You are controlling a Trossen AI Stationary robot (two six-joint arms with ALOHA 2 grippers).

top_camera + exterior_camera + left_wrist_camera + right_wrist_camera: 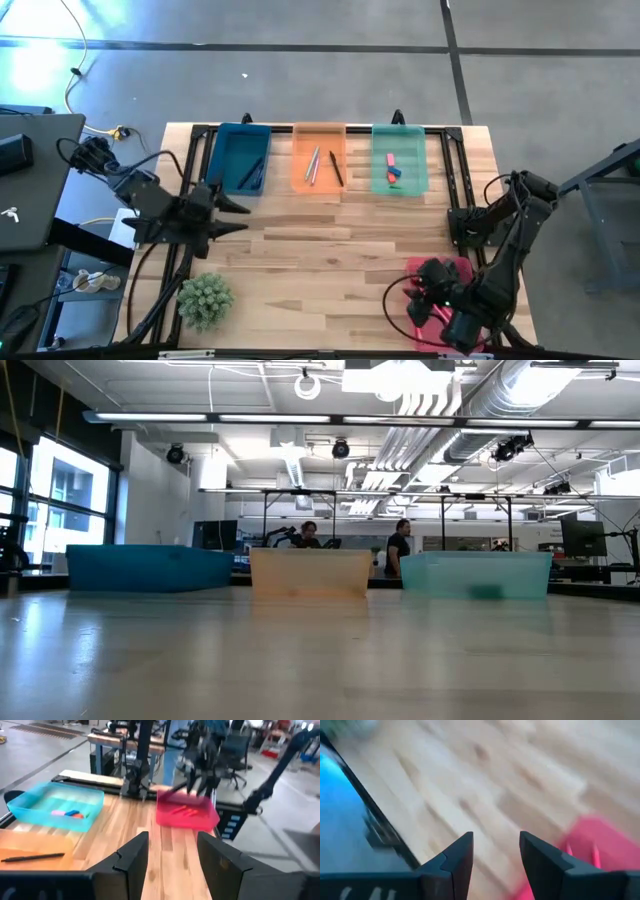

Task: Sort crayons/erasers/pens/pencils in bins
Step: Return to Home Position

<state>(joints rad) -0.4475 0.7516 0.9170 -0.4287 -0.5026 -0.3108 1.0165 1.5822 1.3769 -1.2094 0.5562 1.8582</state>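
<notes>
**Layout.** The table (pixel 330 250) is read as a clock face in the high view, with the near edge at 6 o'clock.

**Near field, 4 to 5 o'clock.** The right gripper (pixel 495 854) hung over the pink bin (pixel 186 822), its fingers spread and nothing between them.
- **Judged hazard:** the arm was due to withdraw to rest, and a sideways pull begun before enough lift could hook a finger on the bin's rim.
- **Likely result:** the tray looked light, so it would probably slide or tip toward the near edge and spill the thin red-pink sticks (pixel 182 810) lying in it.

At 7 to 8 o'clock stood a small green plant (pixel 205 300), apart from both arms.

**Middle field, 9 o'clock.** The left gripper (pixel 172 857) was likewise spread and empty. It pointed toward the table's centre, near the blue bin (pixel 235 152). A careless swing there could nudge that tray.

**Far field, a row along the far edge.**
- **11 o'clock:** the blue bin held a few dark sticks (pixel 252 176) whose kind could not be told.
- **12 o'clock:** the orange bin (pixel 305 140) held two pale pens (pixel 312 165) and one black pen (pixel 336 168).
- **1 o'clock:** the green bin (pixel 412 145) held the erasers (pixel 392 171), small blocks showing pinkish, blue and red-orange. A green one could not be made out against the tray.
</notes>
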